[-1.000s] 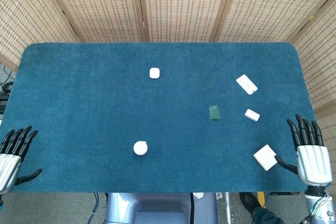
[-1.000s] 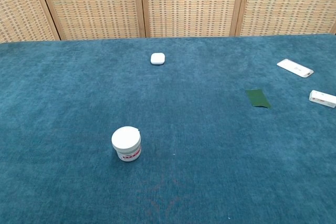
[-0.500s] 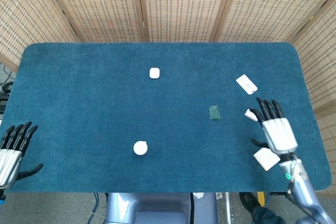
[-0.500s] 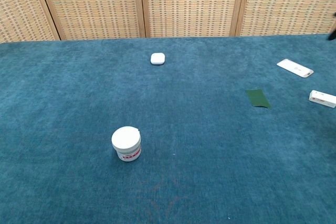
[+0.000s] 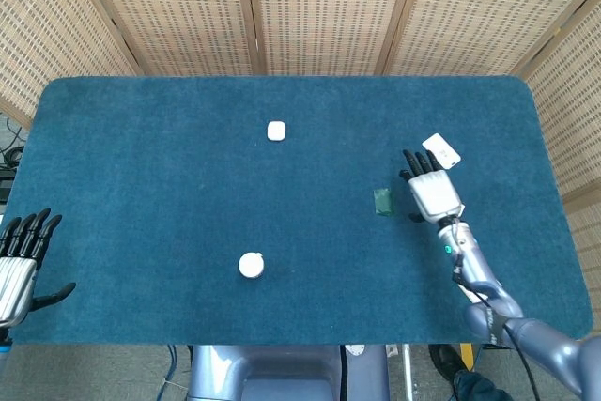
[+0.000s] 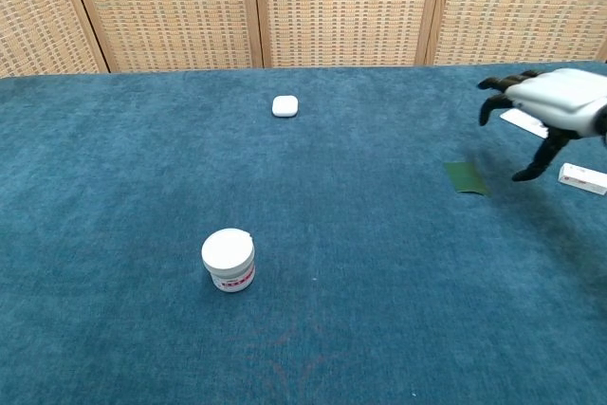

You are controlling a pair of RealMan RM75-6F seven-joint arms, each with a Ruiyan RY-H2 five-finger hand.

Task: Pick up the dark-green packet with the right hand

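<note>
Hovering right hand (image 5: 432, 193) palm-down, fingers spread, empty, just beside dark-green packet (image 5: 383, 201), w/o contact

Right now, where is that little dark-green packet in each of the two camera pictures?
Head view: dark-green packet lies right of centre, just left of the right hand.
Chest view: it lies at mid-right, below-left of the same hand.
Shared landmark: the white jar, toward the near-left.

The small dark-green packet (image 5: 383, 201) lies flat on the blue table (image 5: 141, 185), right of centre.
</note>
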